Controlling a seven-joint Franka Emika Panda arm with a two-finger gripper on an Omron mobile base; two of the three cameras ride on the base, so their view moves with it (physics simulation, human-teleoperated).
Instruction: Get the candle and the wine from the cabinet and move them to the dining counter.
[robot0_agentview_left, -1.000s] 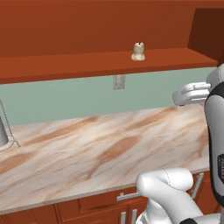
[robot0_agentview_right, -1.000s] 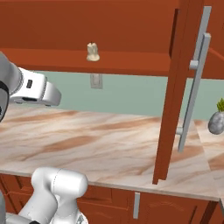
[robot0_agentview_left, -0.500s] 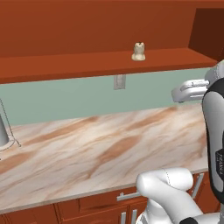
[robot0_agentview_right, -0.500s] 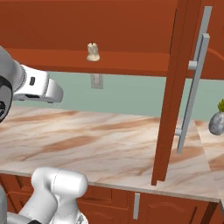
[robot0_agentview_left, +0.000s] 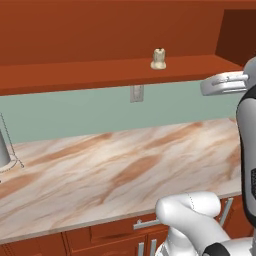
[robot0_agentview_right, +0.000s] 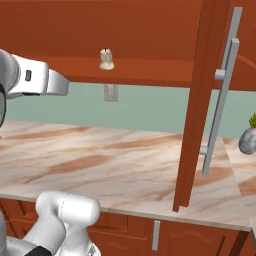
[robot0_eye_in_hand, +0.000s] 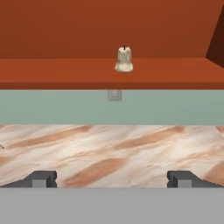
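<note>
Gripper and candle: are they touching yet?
Apart. In the hand view the open gripper sits low over the wall counter, while the candle stands far ahead on the cabinet shelf.

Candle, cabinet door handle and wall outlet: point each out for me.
candle (robot0_eye_in_hand: 124, 59), hand view, middle of its wax body.
cabinet door handle (robot0_agentview_right: 222, 95), right base view, mid-bar.
wall outlet (robot0_agentview_left: 136, 93), left base view, plate centre.
</note>
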